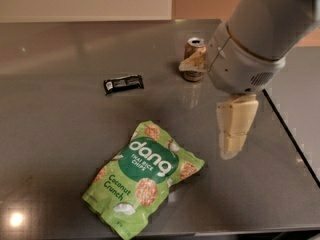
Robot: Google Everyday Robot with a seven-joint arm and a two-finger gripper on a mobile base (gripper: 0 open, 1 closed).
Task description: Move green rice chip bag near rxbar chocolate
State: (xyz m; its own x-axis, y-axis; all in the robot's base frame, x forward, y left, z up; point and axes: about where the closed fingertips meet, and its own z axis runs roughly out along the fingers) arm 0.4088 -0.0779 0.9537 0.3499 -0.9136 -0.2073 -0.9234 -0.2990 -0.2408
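Camera view question from poster one: what's the green rice chip bag [143, 178] made of, and which way does it lie?

Poster two: crinkly, shiny pouch, bright green, with round rice chips printed on it and white "dang" on a dark green circle. It's lying flat on the bench [55, 134], which is a smooth grey top with a bit of glare. Its long axis runs diagonally, bottom end toward the near-left edge and top end pointing far-right.

Poster one: and the rxbar chocolate [123, 83]?

Poster two: small flat rectangle in a black wrapper with white marks. It's farther back and left, well apart from the bag, with its long axis almost left-to-right. A brown-gold can [195, 59] stands upright to its right.

Poster one: gripper?

Poster two: the gripper [234, 129] is a cream, blocky thing hanging from a big rounded grey arm [255, 39]. It's just right of the bag and not touching it. The jaws are wide open.
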